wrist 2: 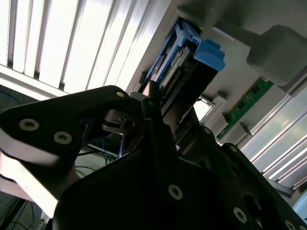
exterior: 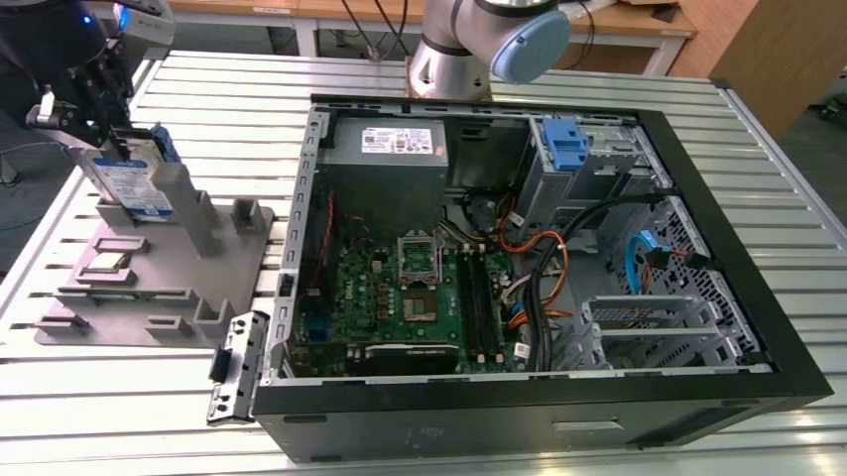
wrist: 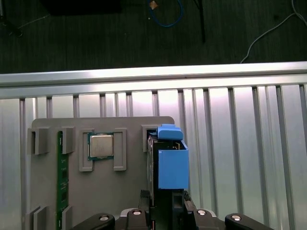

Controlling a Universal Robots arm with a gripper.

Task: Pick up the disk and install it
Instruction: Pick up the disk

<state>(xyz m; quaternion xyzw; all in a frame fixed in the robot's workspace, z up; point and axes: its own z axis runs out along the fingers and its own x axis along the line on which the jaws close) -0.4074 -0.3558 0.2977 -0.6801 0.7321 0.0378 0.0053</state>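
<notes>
While the one disk point(exterior: 133, 190) stands upright at the grey fixture point(exterior: 159, 297), on the tabletop point(exterior: 133, 416) to the exterior view's left of the single open computer case point(exterior: 741, 297), I see the gripper point(exterior: 117, 151) above it, jaws clamped on its upper edge. Beside the disk, the fixture carries one processor chip point(wrist: 100, 146) and one memory stick point(wrist: 60, 177).

I see open air above the tabletop point(exterior: 133, 416) between the grey fixture point(exterior: 173, 288) and the open case point(exterior: 463, 426). A post point(exterior: 201, 223) stands just beside the disk point(exterior: 133, 188); cables point(exterior: 543, 248) crowd the case interior.
</notes>
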